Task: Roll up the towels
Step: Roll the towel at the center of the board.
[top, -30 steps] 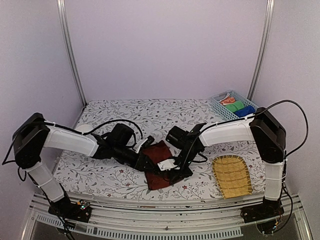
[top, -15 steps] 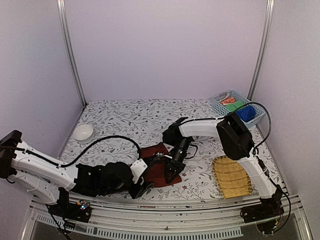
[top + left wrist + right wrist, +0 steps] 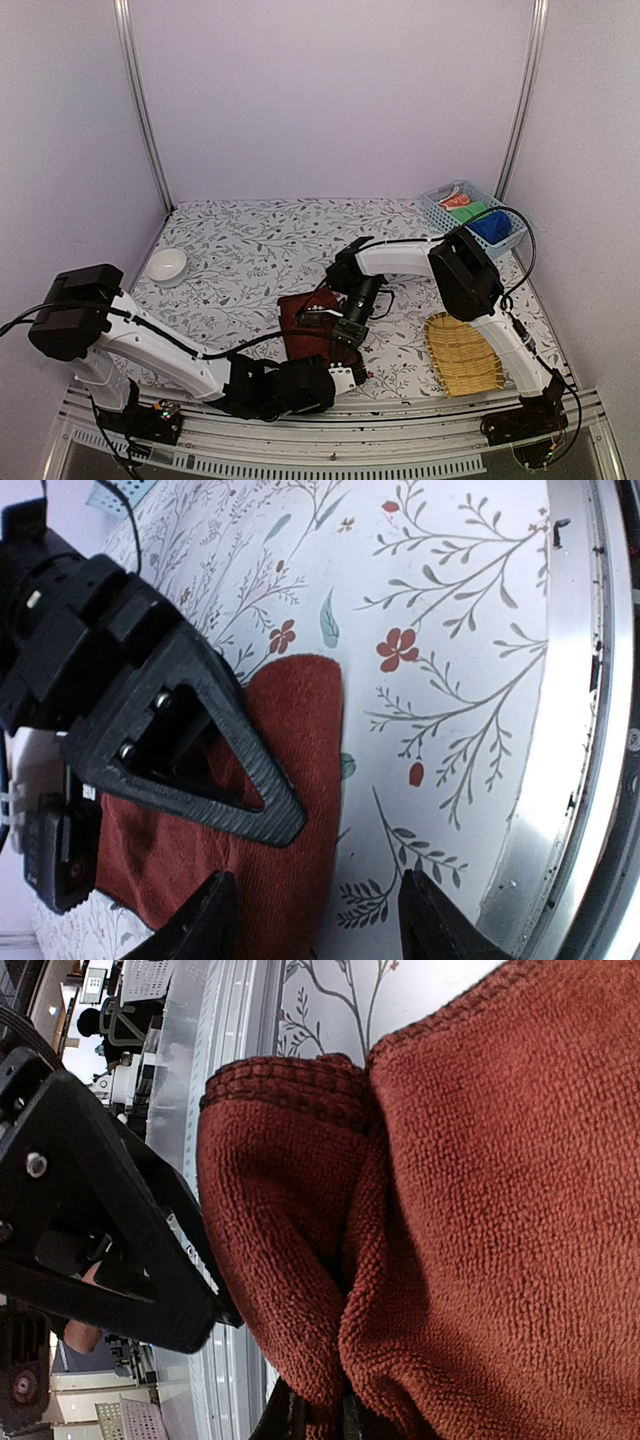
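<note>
The dark reddish-brown towel [image 3: 303,318] lies on the flowered table near the front edge. My right gripper [image 3: 346,342] reaches down onto its near end. In the right wrist view it [image 3: 316,1422] is shut, pinching a fold of the towel [image 3: 470,1220]. My left gripper [image 3: 350,375] lies low at the front edge, just beside it. Seen from the left wrist, the left gripper [image 3: 320,925] is open, and the towel's near edge [image 3: 300,770] lies between its fingertips. The royal blue towel [image 3: 492,226] sits bundled in the basket.
The pale blue basket [image 3: 436,207] at the back right also holds a green cloth [image 3: 468,212] and an orange-red cloth [image 3: 455,200]. A wicker tray [image 3: 463,352] lies at the front right, a white bowl [image 3: 167,265] at the left. The metal rail [image 3: 570,730] runs close by the left gripper.
My left arm has swung down and rightward along the front edge, and its jaws have spread wider. The right gripper has kept its pinch on the towel's near end.
</note>
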